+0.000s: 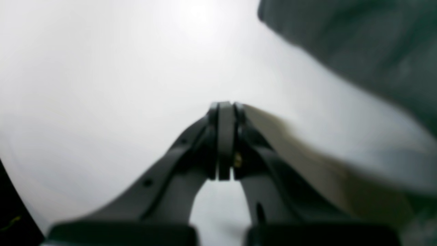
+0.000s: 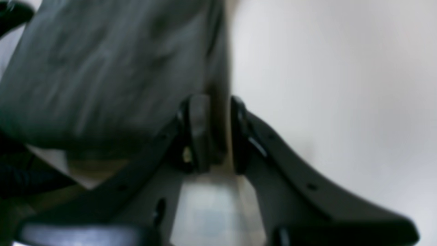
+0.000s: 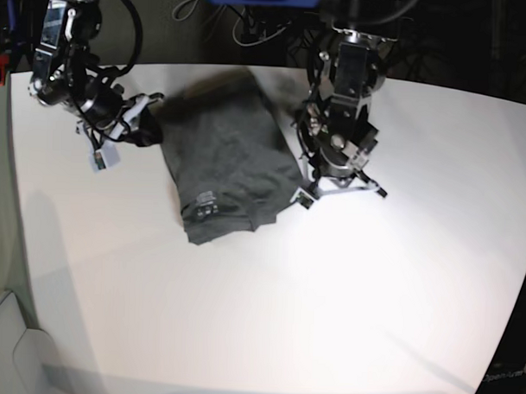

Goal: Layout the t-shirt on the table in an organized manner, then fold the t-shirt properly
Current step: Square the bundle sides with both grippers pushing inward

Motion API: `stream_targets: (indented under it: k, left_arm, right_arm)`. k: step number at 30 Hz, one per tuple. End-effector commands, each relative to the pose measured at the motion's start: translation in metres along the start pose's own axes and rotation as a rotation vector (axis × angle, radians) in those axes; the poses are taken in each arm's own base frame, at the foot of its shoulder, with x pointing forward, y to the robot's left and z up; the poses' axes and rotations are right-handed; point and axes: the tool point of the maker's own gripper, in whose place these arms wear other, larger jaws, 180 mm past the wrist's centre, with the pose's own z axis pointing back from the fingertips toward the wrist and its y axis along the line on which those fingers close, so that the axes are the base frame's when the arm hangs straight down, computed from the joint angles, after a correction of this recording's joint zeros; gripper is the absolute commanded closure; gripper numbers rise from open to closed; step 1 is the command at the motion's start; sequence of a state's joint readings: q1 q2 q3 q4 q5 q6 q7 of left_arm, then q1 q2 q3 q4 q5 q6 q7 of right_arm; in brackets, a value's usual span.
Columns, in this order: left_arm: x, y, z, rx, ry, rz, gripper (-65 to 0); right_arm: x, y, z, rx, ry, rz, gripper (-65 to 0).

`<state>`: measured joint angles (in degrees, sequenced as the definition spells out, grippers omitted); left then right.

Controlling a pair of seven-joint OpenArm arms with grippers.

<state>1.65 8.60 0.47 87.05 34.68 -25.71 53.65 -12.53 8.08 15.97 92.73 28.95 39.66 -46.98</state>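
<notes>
T-shirt (image 3: 229, 166) lies part-folded near the table's (image 3: 267, 318) far edge. My right gripper (image 2: 211, 130) pinches its side edge; left gripper (image 1: 225, 136) clenched on nothing, just beside it. Soft, limp cloth, I'd grab hems and corners.

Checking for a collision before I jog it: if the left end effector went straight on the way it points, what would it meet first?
Probably the bare table; the t-shirt lies off to one side. Depth is unclear.

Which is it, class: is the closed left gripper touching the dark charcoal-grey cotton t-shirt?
Apart. Left wrist view: left gripper shut over bare white table; t-shirt beyond.
</notes>
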Motion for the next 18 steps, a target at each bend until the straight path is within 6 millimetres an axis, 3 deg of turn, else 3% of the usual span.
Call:
stream_targets:
  k: [1, 10, 18]
  left_arm:
    - [0.010, -0.002, 0.000, -0.015, -0.023, 0.005, -0.1]
    - [0.035, 0.015, 0.000, 0.008, -0.070, 0.007, -0.1]
    - [0.050, 0.022, 0.006, 0.026, -0.146, 0.016, -0.1]
  right_arm:
    - [0.012, 0.003, 0.003, 0.014, -0.040, 0.018, -9.6]
    - [-0.007, 0.032, -0.006, 0.091, 0.016, 0.041, -9.5]
    - [-0.012, 0.028, -0.001, 0.076, 0.022, 0.034, -9.3]
